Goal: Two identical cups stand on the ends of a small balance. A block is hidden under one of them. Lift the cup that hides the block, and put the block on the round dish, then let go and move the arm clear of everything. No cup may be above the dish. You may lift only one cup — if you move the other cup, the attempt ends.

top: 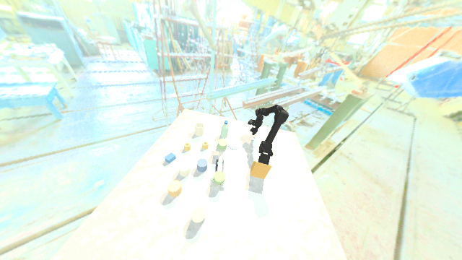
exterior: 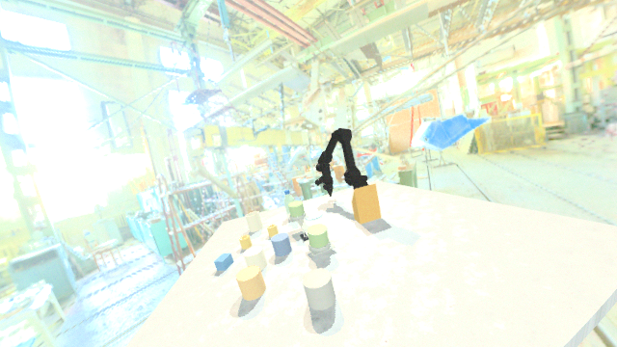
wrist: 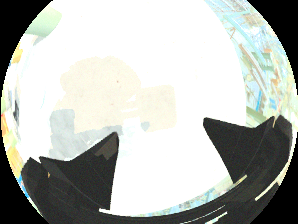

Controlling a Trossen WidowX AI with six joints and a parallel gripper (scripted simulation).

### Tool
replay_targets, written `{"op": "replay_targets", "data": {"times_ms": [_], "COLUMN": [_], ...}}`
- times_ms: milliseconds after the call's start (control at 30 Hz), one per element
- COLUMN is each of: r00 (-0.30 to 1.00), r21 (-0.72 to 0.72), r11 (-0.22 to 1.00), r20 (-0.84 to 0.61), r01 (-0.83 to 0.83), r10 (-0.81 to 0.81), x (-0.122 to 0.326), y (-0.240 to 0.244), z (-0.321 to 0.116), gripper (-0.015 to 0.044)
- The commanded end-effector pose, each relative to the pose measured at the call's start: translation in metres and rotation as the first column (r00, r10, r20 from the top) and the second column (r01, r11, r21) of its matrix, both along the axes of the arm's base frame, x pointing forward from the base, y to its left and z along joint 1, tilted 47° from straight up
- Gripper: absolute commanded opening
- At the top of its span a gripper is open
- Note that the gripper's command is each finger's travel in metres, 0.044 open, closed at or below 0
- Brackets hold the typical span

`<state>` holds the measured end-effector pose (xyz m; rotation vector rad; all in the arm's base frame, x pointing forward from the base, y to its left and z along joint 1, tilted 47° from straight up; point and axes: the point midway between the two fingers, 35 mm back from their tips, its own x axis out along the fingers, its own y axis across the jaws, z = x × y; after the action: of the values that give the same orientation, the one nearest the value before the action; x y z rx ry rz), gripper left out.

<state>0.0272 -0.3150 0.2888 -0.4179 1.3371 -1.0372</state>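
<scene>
Black pincer, spread and holding nothing, hangs above the table, apart from two green cups on the balance's ends; the block is out of sight.

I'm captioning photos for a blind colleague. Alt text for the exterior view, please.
Black robot arm on an orange block, its open claw empty, above a pale table; two green cups stand among other cylinders.
</scene>
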Motion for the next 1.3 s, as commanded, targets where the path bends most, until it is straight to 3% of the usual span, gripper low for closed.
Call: {"op": "replay_targets", "data": {"times_ms": [0,367,633,933,1267], "r00": [0.998,0.973,0.949,0.898,0.787], "r21": [0.057,0.191,0.24,0.223,0.124], "r11": [0.997,0.959,0.919,0.87,0.777], "r20": [0.048,0.132,0.123,0.097,0.097], "r01": [-0.049,-0.21,-0.314,-0.44,-0.617], "r10": [0.046,0.187,0.292,0.43,0.61], "x": [0.036,0.144,0.194,0.213,0.198], "y": [0.011,0.08,0.153,0.242,0.328], "z": [-0.023,-0.083,-0.121,-0.155,-0.181], "gripper": [0.044,0.044,0.044,0.044,0.044]}}
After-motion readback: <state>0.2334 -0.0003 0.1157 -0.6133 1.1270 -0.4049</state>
